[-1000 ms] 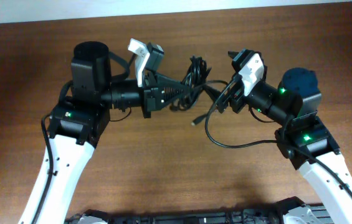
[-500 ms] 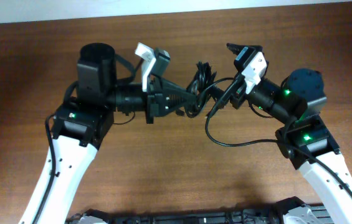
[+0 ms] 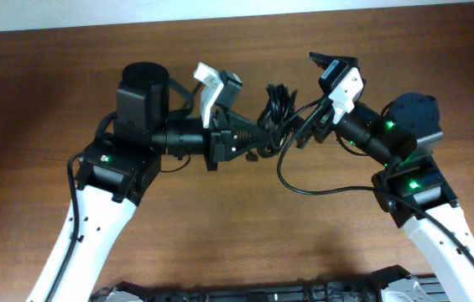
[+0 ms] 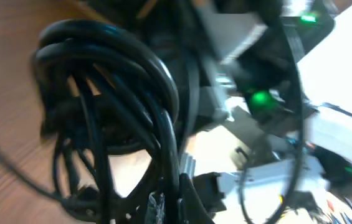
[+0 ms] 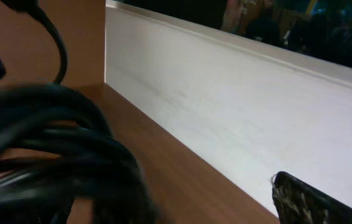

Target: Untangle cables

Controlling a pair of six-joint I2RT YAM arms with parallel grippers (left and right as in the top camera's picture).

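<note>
Black from end to end: counted one single bunch of cables (image 3: 274, 105), looped and knotted tight, too snarled to number the separate cords. Found it up between the two grippers, near the far edge of the brown wooden table (image 3: 44, 101); lifted off the wood, not resting on it. Filled the left wrist view with those cables (image 4: 119, 93) in thick glossy loops, and blurred across the lower left of the right wrist view (image 5: 51, 155).

Over to the left gripper (image 3: 260, 132): clenched on the lower side of the bunch, tips buried among the loops. Across to the right gripper (image 3: 312, 99): spread wide, gripping nothing, mouth turned toward the bunch and just beside it. Caught only one of its fingers (image 5: 313, 199), low at the right of its own camera.

Tallied two arms, white-shelled with black joints, reaching in from the near side. Beyond the table, noted one pale wall (image 3: 220, 10) along the far edge.
</note>
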